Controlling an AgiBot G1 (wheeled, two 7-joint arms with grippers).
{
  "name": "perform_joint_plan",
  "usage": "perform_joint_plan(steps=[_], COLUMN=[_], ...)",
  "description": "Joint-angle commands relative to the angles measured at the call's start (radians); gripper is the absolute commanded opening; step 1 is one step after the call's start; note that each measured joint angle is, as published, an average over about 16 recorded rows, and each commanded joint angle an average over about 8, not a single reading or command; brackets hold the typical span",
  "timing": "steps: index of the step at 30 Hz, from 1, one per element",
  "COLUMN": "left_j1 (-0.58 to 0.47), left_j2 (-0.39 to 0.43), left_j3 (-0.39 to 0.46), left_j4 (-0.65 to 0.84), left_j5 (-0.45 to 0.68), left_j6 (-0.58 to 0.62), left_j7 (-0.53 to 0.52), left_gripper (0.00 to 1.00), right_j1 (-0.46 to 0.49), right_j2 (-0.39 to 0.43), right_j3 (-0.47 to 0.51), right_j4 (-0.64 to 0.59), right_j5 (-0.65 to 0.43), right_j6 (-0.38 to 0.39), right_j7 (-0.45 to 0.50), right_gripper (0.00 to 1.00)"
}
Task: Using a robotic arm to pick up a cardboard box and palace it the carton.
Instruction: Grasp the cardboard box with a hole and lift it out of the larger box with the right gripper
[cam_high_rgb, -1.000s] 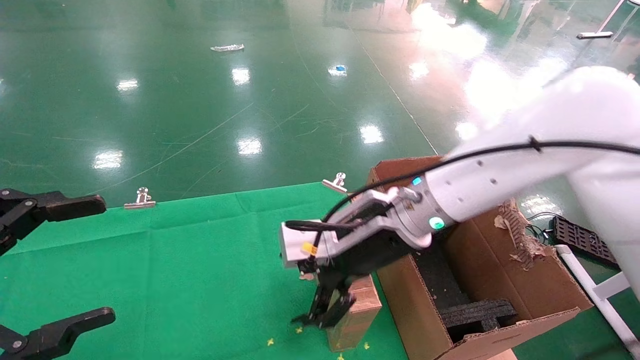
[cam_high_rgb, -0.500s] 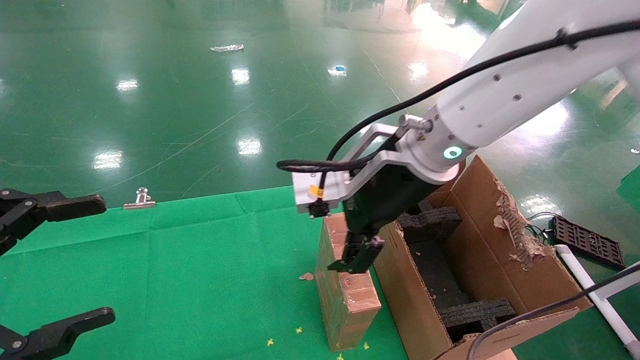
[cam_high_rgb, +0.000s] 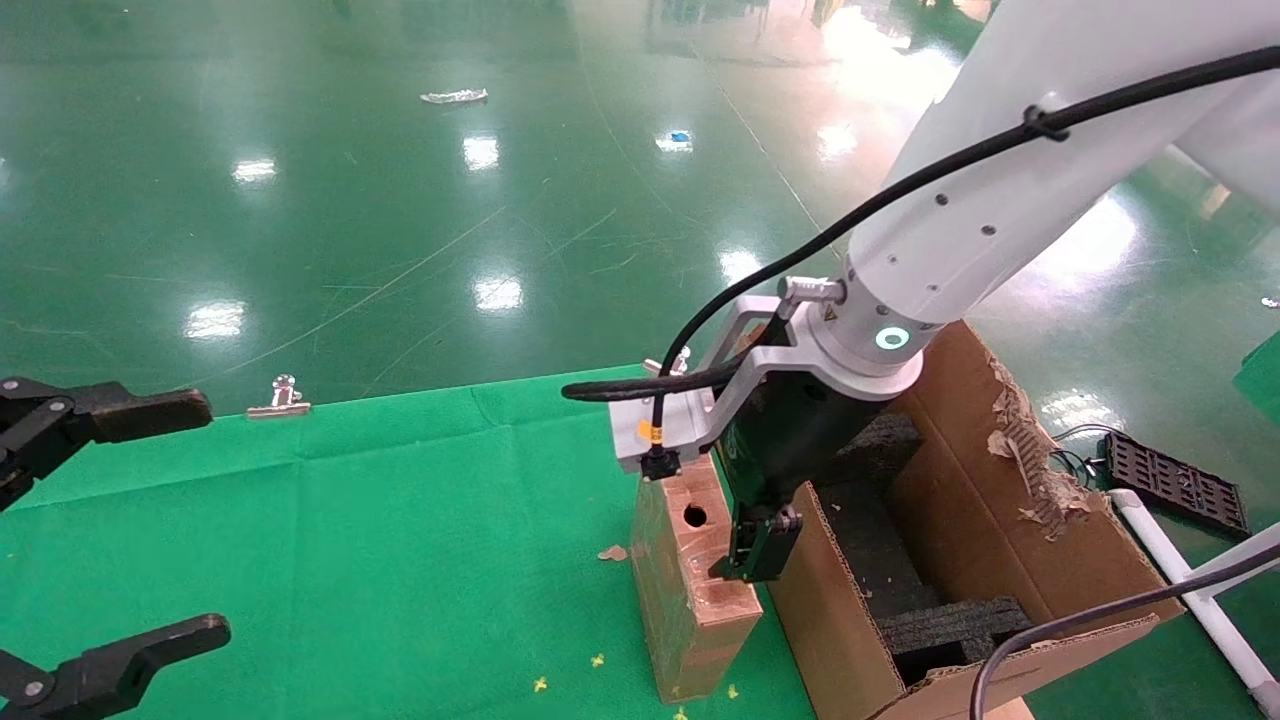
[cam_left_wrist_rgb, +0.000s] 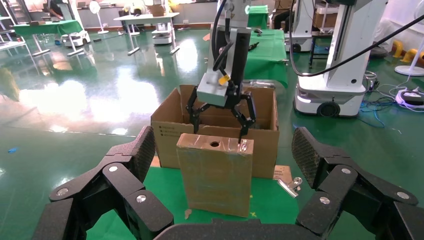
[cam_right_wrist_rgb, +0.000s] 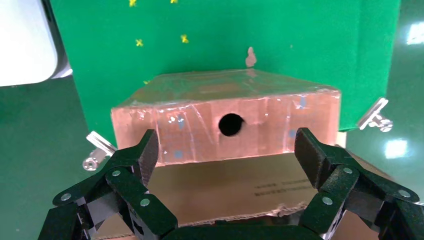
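Note:
The slim brown cardboard box (cam_high_rgb: 690, 590) stands on edge on the green cloth, its narrow taped face with the round hole up, right against the carton (cam_high_rgb: 1010, 530). The white robotic arm (cam_high_rgb: 960, 230) is my right arm. Its gripper (cam_high_rgb: 757, 548) hangs open just above the box's top edge on the carton side, holding nothing. In the right wrist view the open gripper (cam_right_wrist_rgb: 227, 155) spans the holed face of the box (cam_right_wrist_rgb: 225, 127) and the carton wall (cam_right_wrist_rgb: 225, 192). My left gripper (cam_high_rgb: 215, 518) is parked open at the far left, facing the box (cam_left_wrist_rgb: 215, 175).
The carton holds black foam inserts (cam_high_rgb: 950, 625) and has a torn far flap (cam_high_rgb: 1035, 460). Binder clips (cam_high_rgb: 283, 395) hold the green cloth (cam_high_rgb: 400, 520). A cardboard scrap (cam_high_rgb: 612, 552) lies by the box. A black tray (cam_high_rgb: 1165, 480) and white pipe frame (cam_high_rgb: 1190, 590) sit to the right.
The right gripper rose from low at the box's near end, then moved toward the carton side and sank a little. The box stands upright with its holed face now in view.

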Motion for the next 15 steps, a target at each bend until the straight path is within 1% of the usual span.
perform_joint_plan(steps=[1, 5, 8, 12, 15], left_j1=[0.0, 0.0, 0.0, 0.0, 0.0], left_j2=[0.0, 0.0, 0.0, 0.0, 0.0], left_j3=[0.0, 0.0, 0.001, 0.001, 0.001], left_j4=[0.0, 0.0, 0.0, 0.0, 0.0], left_j5=[0.0, 0.0, 0.0, -0.001, -0.001], left_j6=[0.0, 0.0, 0.0, 0.0, 0.0], left_j7=[0.0, 0.0, 0.0, 0.0, 0.001], left_gripper=[1.0, 1.0, 1.0, 1.0, 1.0], right_j1=[0.004, 0.012, 0.018, 0.019, 0.017], right_j2=[-0.007, 0.0, 0.015, 0.023, 0.011], right_j3=[-0.021, -0.034, -0.038, -0.044, -0.053], right_j4=[0.001, -0.008, -0.035, -0.128, -0.226], right_j5=[0.002, 0.018, 0.039, 0.076, 0.102], right_j6=[0.006, 0.016, 0.019, 0.007, -0.009], right_j7=[0.008, 0.07, 0.171, 0.335, 0.423], right_gripper=[1.0, 1.0, 1.0, 1.0, 1.0])
